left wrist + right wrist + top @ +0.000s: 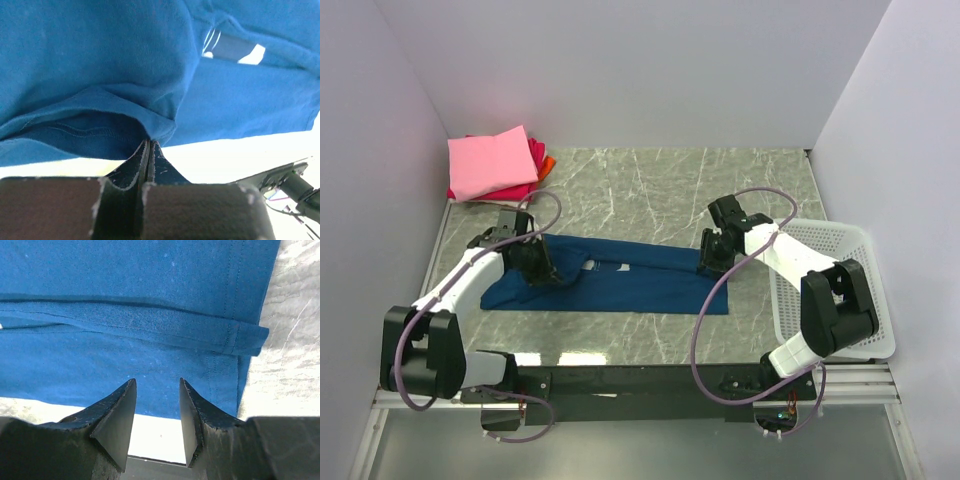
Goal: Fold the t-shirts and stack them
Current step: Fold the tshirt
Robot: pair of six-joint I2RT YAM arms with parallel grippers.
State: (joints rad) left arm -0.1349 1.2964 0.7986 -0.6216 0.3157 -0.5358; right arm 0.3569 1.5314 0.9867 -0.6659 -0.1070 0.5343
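Left claw (pixel 149 145) clenched on dark blue cloth t-shirt (pixel 630 285) hem, 9 o'clock: thin pinch may slip; your right claw (pixel 157 383) released, 3 o'clock: pull now, fold skews

Grey-green marble-patterned tabletop (pixel 650 190). A dark blue cloth t-shirt (pixel 630 285), folded into a long band, lies flat across the middle. At upper left sits a stack of folded shirts: pink shirt (pixel 492 165) on top, magenta-red shirt (pixel 510 192) beneath, orange shirt (pixel 548 162) peeking out, perhaps lowest. A white plastic mesh basket (pixel 860 250) rests at the right edge.

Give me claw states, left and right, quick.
Left claw: closed, pinching a fold of the blue t-shirt.
Right claw: open over the same shirt, holding nothing.
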